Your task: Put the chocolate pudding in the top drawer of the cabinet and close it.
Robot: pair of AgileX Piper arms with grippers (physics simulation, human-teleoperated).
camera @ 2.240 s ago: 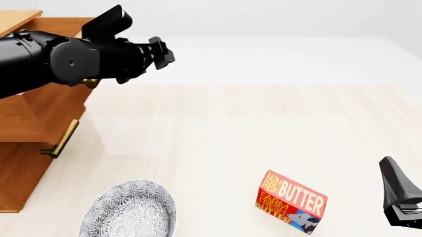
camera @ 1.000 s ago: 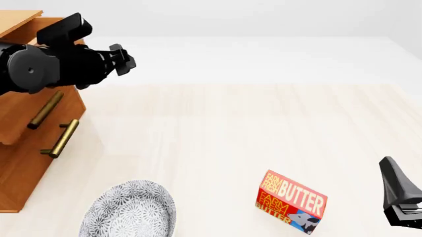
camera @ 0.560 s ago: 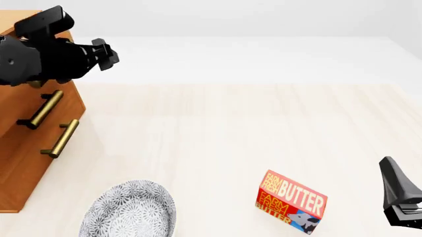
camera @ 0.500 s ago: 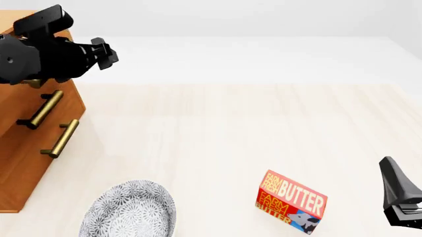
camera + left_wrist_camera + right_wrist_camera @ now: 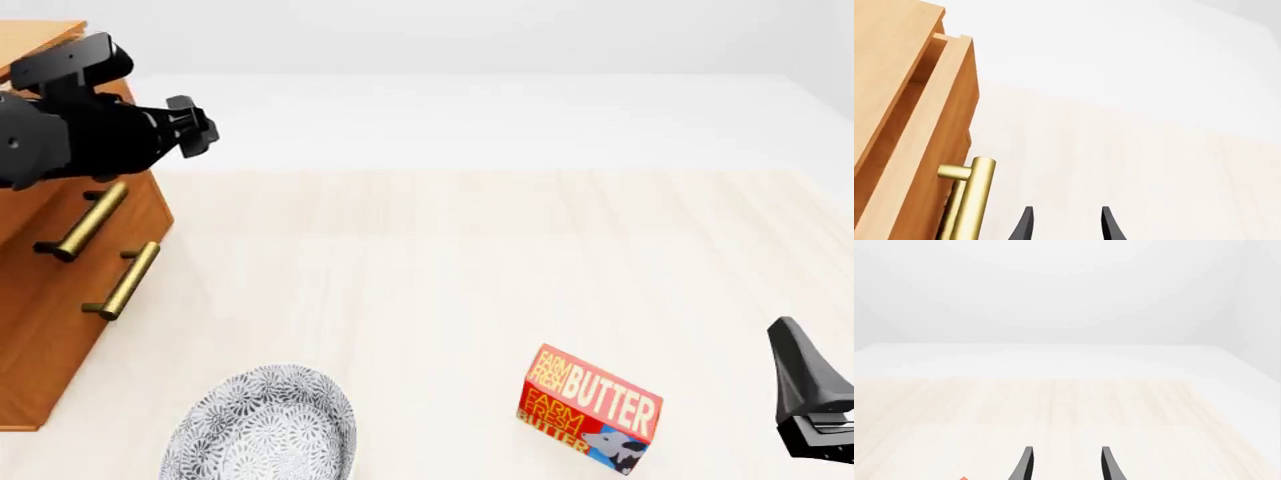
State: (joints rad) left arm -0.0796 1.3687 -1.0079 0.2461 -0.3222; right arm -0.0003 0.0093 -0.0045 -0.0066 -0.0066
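The left gripper (image 5: 1064,225), fingers spread and empty, hovers beside the brass handle (image 5: 967,200) of the cabinet's (image 5: 40,330) top drawer (image 5: 927,150).

Left arm (image 5: 60,140) glossy black, bulky, rounded; gripper (image 5: 1064,225) fingers black, tapered, seemingly unmarked.

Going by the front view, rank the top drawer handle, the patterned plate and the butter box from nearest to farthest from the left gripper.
From the left gripper:
1. Top drawer handle, just below it on the cabinet front at far left.
2. Patterned plate, on the table's near edge, left of centre.
3. Butter box, near edge, right of centre, closer to the right gripper.
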